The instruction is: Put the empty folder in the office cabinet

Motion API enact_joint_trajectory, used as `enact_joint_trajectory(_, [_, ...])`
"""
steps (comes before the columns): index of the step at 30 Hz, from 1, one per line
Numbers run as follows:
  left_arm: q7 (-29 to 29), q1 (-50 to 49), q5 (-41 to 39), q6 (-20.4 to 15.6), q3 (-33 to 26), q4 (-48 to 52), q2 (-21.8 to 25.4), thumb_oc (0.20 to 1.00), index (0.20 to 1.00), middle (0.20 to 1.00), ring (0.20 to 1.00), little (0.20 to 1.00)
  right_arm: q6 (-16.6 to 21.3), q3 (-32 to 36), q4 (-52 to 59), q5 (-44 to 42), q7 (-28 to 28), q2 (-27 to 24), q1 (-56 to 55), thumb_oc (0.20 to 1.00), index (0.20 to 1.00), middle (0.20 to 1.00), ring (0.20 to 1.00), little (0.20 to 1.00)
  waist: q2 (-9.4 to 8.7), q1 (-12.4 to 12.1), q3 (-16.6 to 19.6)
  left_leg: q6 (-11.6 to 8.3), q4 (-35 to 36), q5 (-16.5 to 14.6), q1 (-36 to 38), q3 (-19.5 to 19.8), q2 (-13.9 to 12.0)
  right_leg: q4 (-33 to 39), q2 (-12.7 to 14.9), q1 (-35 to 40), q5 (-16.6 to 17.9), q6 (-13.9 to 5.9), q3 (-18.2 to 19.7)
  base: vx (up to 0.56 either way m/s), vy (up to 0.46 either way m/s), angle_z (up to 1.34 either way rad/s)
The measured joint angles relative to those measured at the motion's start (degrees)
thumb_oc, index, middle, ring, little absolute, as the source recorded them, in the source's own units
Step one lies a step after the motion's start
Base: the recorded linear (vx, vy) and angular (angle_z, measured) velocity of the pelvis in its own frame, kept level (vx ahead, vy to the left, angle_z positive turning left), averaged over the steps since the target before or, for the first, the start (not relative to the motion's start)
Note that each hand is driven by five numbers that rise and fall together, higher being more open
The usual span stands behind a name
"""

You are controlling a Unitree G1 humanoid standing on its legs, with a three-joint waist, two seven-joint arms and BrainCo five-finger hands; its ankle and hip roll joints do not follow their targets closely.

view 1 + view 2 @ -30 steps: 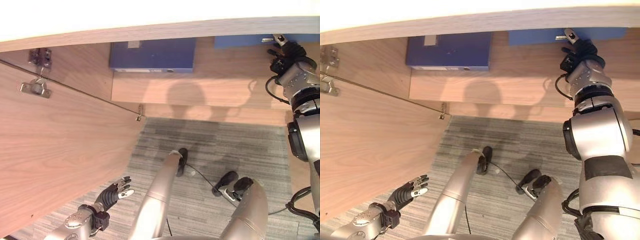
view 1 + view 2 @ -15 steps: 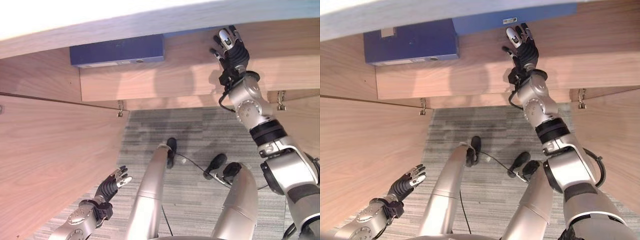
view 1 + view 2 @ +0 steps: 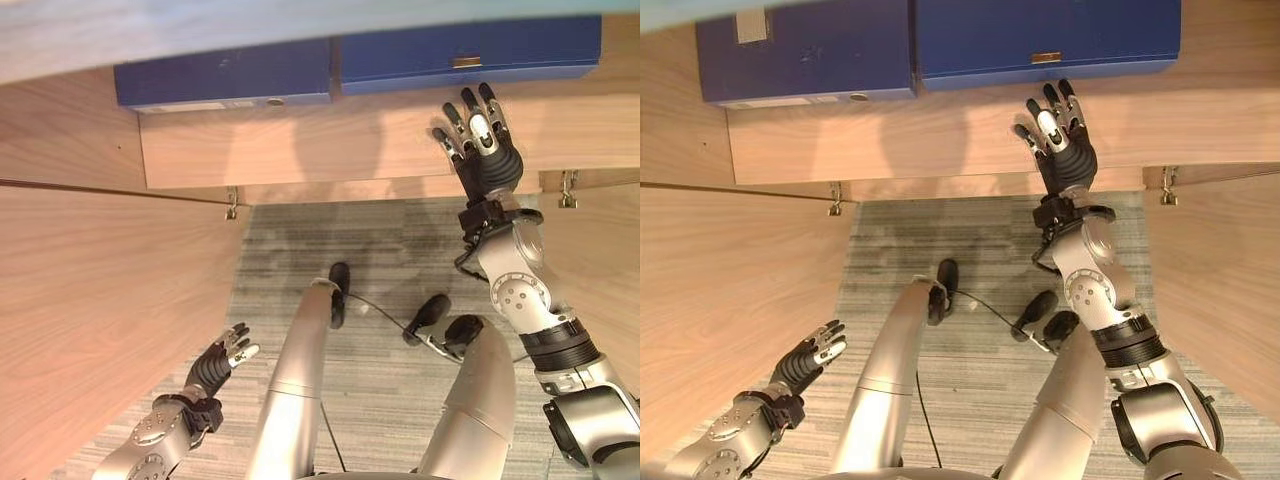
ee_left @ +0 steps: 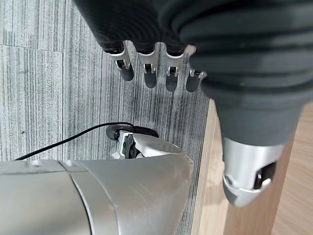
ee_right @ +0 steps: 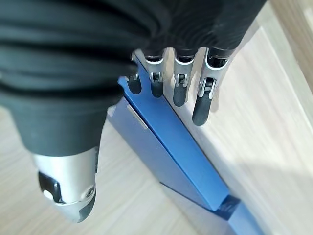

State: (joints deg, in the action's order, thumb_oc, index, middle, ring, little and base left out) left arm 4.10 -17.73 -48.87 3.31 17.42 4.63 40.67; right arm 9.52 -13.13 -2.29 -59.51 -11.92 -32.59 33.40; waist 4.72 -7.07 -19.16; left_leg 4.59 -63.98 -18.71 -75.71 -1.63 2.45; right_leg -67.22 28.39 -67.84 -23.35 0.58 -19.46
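Blue folder (image 3: 1045,35) lies flat on the shelf (image 3: 940,140); stiff, light, we judge, best pushed by its edge. Right hand (image 3: 1060,150) spread, empty; left hand (image 3: 222,360) relaxed, empty.

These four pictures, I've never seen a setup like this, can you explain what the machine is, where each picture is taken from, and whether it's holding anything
This is a humanoid robot standing at an open wooden cabinet. Two pictures come from a stereo camera on its head, looking down past its own arms to the carpet. The other two come from cameras on its wrists, looking along each hand.

On the cabinet shelf lie two blue folders side by side: the left folder and the right folder.

The right hand is raised over the shelf just in front of the right folder, fingers straight and spread. Its wrist view shows the fingertips near the folder's edge; I cannot tell whether they touch it, but it grips nothing.

The left hand hangs low beside the open cabinet door, fingers relaxed above the carpet, also empty.
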Motion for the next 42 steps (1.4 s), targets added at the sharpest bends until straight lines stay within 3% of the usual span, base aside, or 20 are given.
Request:
enact_joint_trajectory(12, [0.3,0.0,0.1,-0.1,-0.2,0.1,0.0,1.000,1.000,1.000,1.000,1.000,-0.5,-0.9,-0.7,3.2,-0.4,-1.8,1.2,1.000,1.000,1.000,1.000,1.000,-0.02,0.1,0.0,0.26,-0.4,-0.2,-0.2,-0.1,0.0,-0.1,0.1,-0.1,0.0,0.05,0.0,0.00,0.000,0.00])
enact_joint_trajectory(14, [0.0,-0.3,0.1,-0.3,-1.9,0.0,0.1,1.000,1.000,1.000,1.000,1.000,-3.7,-5.6,-2.0,10.7,1.2,-13.2,3.7,1.000,1.000,1.000,1.000,1.000,-0.34,-0.1,-0.1,0.27,-0.5,-0.1,-0.3,0.0,0.0,-0.1,0.0,-0.1,0.0,0.09,0.0,0.00,0.000,0.00])
enact_joint_trajectory(15, [-0.2,-0.4,0.1,-0.7,-2.0,0.1,0.3,1.000,1.000,1.000,1.000,1.000,-4.2,-6.6,-3.4,12.7,1.5,-16.3,5.1,1.000,1.000,1.000,1.000,1.000,-0.45,0.0,0.0,0.28,-0.5,-0.1,-0.4,0.0,0.0,-0.1,0.0,-0.1,0.1,0.11,0.0,0.00,0.000,0.00])
enact_joint_trajectory(16, [-0.7,-0.8,0.4,-1.1,-2.3,0.7,0.9,1.000,1.000,1.000,1.000,1.000,-5.8,-11.0,-4.8,16.7,2.9,-23.7,8.5,1.000,1.000,1.000,1.000,1.000,-0.46,0.1,0.0,0.32,-0.7,-0.1,-0.7,0.1,0.0,-0.1,0.0,-0.2,0.2,0.12,-0.1,0.00,0.000,0.00])
enact_joint_trajectory(18, [-1.9,-2.4,0.4,-1.4,-2.2,2.3,2.2,1.000,1.000,1.000,1.000,1.000,-7.6,-15.6,-4.3,23.4,4.8,-29.3,12.1,1.000,1.000,1.000,1.000,1.000,-1.36,0.5,-0.2,0.37,-0.7,-0.2,-0.8,0.2,-0.1,0.0,-0.1,-0.2,0.2,0.07,-0.3,0.00,0.000,0.00])
enact_joint_trajectory(20, [-3.5,-4.0,0.4,-1.2,-2.5,4.3,5.1,1.000,1.000,1.000,1.000,1.000,-11.0,-28.1,-1.6,36.8,8.7,-40.2,21.9,1.000,1.000,1.000,1.000,1.000,-1.99,0.4,0.2,0.43,-0.4,-0.2,-0.8,0.3,-0.2,0.5,-0.2,-0.2,0.5,-0.07,-0.5,-0.02,-0.003,-0.03])
enact_joint_trajectory(21, [-4.3,-5.2,1.0,-0.9,-3.5,4.3,6.4,1.000,1.000,1.000,1.000,1.000,-12.7,-31.1,-0.9,42.1,10.8,-40.2,23.6,1.000,1.000,1.000,1.000,1.000,-3.59,0.5,1.1,0.39,0.3,-0.1,-0.5,0.2,-0.3,1.2,-0.5,0.0,0.5,-0.08,-0.5,-0.01,-0.011,-0.04])
enact_joint_trajectory(22, [-4.6,-5.2,1.0,-0.7,-3.6,3.8,6.6,1.000,1.000,1.000,1.000,1.000,-13.6,-31.4,-0.2,43.7,11.4,-39.6,23.6,1.000,1.000,1.000,1.000,1.000,-4.07,0.4,1.4,0.33,0.7,-0.1,-0.2,0.2,-0.4,1.6,-0.7,0.2,0.6,-0.06,-0.5,-0.02,-0.015,-0.08])
enact_joint_trajectory(23, [-5.2,-5.2,2.7,0.5,-4.7,3.3,6.3,1.000,1.000,1.000,1.000,1.000,-15.0,-25.5,0.0,49.1,13.2,-34.5,19.1,1.000,1.000,1.000,1.000,1.000,-4.84,0.2,1.8,0.00,1.9,0.1,0.6,0.0,-0.6,3.0,-1.2,0.7,1.1,-0.25,-0.6,-0.02,-0.014,-0.08])
enact_joint_trajectory(30, [-7.7,-4.7,7.2,1.6,-7.4,3.4,1.8,1.000,1.000,1.000,1.000,1.000,-16.5,-15.5,4.4,63.3,20.0,-28.8,4.5,1.000,1.000,1.000,1.000,1.000,-3.37,-0.9,3.1,-0.69,6.7,1.4,5.4,-0.6,-0.7,7.0,-2.0,4.3,2.4,-0.76,-0.6,-0.03,-0.033,-0.02])
enact_joint_trajectory(34, [-8.1,-4.5,7.8,1.6,-7.2,3.4,1.4,1.000,1.000,1.000,1.000,1.000,-18.5,-16.8,4.4,65.3,24.9,-28.6,0.8,1.000,1.000,1.000,1.000,1.000,-3.38,-1.3,4.7,-1.28,10.4,2.4,9.7,-0.4,-1.6,11.0,-3.7,8.6,3.9,-1.49,-1.9,-0.06,-0.062,-0.06])
enact_joint_trajectory(38, [-8.6,-4.3,7.8,1.7,-7.2,3.0,1.1,1.000,1.000,1.000,1.000,1.000,-19.7,-19.5,3.8,65.2,29.0,-28.8,-4.1,1.000,1.000,1.000,1.000,1.000,-4.88,1.1,5.2,-2.05,15.2,3.4,17.2,-0.3,-3.2,16.9,-6.4,16.1,5.7,-1.77,-2.9,-0.04,-0.092,-0.17])
enact_joint_trajectory(42, [-9.5,0.2,7.9,1.8,-3.9,-3.9,1.4,1.000,1.000,1.000,1.000,1.000,-20.0,-26.2,-0.9,65.1,30.7,-27.9,-2.2,1.000,1.000,1.000,1.000,1.000,-6.69,1.7,4.7,-2.81,20.9,4.3,28.4,-1.5,-4.7,23.3,-9.3,26.0,7.7,-2.36,-2.6,-0.01,-0.079,-0.26])
